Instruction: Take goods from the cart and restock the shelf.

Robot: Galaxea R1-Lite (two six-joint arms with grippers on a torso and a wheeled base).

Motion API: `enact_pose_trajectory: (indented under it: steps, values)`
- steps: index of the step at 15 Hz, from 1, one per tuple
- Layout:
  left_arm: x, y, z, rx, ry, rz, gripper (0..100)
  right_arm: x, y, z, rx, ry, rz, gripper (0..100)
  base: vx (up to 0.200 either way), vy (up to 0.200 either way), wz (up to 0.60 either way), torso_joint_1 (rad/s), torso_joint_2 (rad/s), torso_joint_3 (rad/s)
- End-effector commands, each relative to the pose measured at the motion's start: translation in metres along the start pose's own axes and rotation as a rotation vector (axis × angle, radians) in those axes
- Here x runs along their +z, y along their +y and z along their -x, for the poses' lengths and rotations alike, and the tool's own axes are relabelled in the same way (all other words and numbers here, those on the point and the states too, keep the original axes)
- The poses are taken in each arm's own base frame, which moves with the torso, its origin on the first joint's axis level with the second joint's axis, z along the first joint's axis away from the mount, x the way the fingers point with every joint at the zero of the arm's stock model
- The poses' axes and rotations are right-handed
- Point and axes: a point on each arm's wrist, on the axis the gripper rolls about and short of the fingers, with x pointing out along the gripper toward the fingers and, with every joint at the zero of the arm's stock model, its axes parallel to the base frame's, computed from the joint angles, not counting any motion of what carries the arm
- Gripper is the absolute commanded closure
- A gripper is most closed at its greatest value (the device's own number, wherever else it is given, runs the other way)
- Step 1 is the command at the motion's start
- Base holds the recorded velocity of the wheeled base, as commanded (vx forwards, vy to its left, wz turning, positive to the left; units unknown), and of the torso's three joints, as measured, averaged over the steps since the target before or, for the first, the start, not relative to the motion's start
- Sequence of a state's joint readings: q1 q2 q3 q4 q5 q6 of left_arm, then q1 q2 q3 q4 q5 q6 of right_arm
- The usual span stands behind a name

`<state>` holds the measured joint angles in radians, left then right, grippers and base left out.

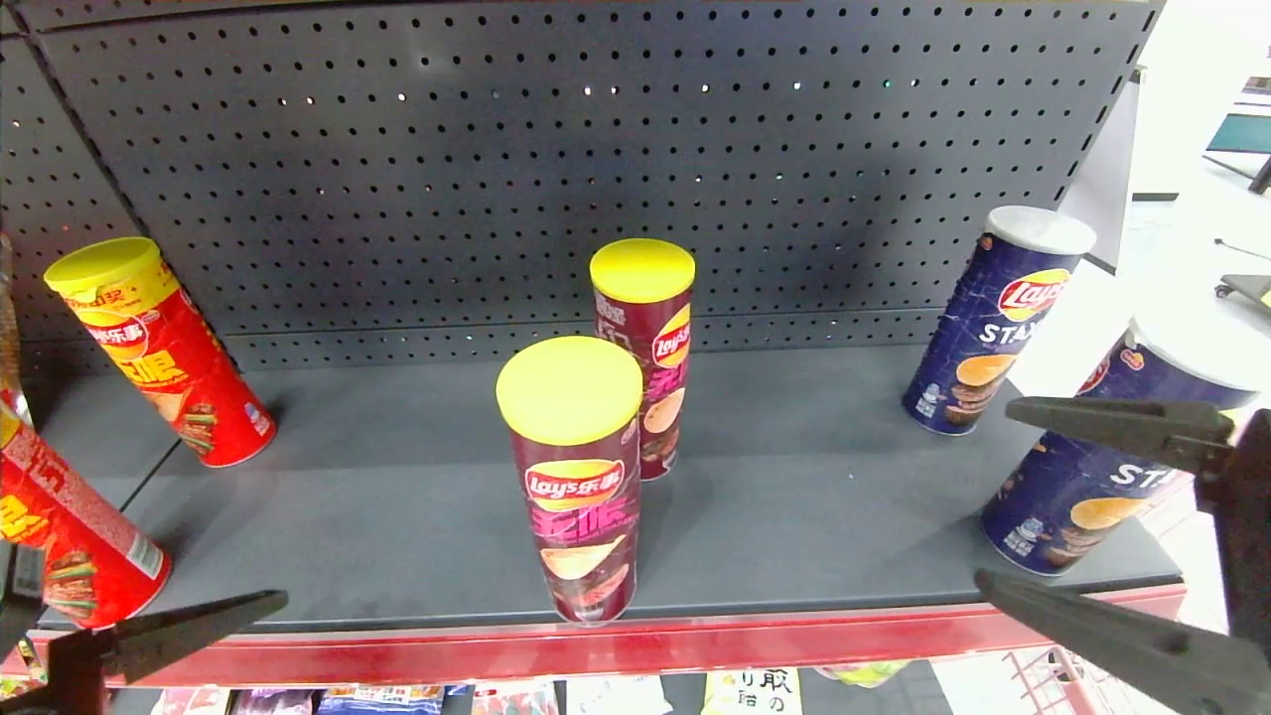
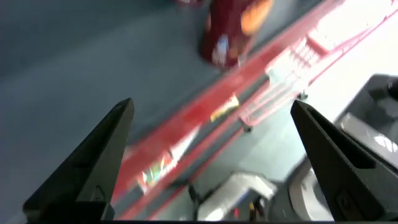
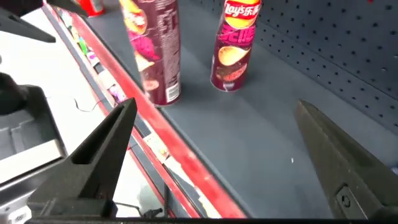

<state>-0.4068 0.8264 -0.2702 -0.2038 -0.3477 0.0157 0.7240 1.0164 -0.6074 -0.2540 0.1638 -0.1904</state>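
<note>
We see a shop aisle. A dark grey shelf [image 1: 814, 516] with a perforated metal back panel [image 1: 496, 179] carries tall crisp cans grouped by kind: red cans [image 1: 169, 348] on the left, maroon cans [image 1: 581, 477] in the middle and blue cans [image 1: 993, 318] on the right. A red rail [image 1: 596, 645] runs along the shelf's near edge. Below it we make out printed packets [image 1: 755, 690] on a lower level, and a red wire basket [image 1: 1053, 675] at the near right.

Background items
Colourful printed packets [image 1: 387, 698] lie below the right gripper [image 1: 993, 492], to its left; a dark wheeled base [image 1: 1246, 286] stands beyond it on pale floor [image 1: 1187, 233].
</note>
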Motion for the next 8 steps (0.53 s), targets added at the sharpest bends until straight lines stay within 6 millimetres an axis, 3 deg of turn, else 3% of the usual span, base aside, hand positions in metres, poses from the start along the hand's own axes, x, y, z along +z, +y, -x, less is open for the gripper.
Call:
enact_pose_trajectory:
  steps: [1,4,6,7,8]
  values:
    - [-0.015,-0.011,0.037,0.122,-0.051,-0.013,0,-0.010,0.006,0.046,-0.074,-0.088,0.004,0,0.000,0.000,0.00,0.000,0.00,0.000]
    - [-0.037,-0.014,0.069,0.513,-0.048,0.007,0,-0.057,0.015,0.106,-0.643,0.009,-0.067,0,0.000,0.000,0.00,0.000,0.00,0.000]
    - [-0.062,-0.021,0.082,0.681,0.035,0.071,0,-0.088,0.033,0.127,-0.924,0.109,-0.234,0,0.000,0.000,0.00,0.000,0.00,0.000]
    - [-0.070,-0.024,0.082,0.732,0.059,0.102,0,-0.096,0.040,0.131,-0.974,0.135,-0.258,0,0.000,0.000,0.00,0.000,0.00,0.000]
    - [-0.092,-0.030,0.082,0.709,0.026,0.106,0,-0.115,0.055,0.136,-0.992,0.141,-0.270,0,0.000,0.000,0.00,0.000,0.00,0.000]
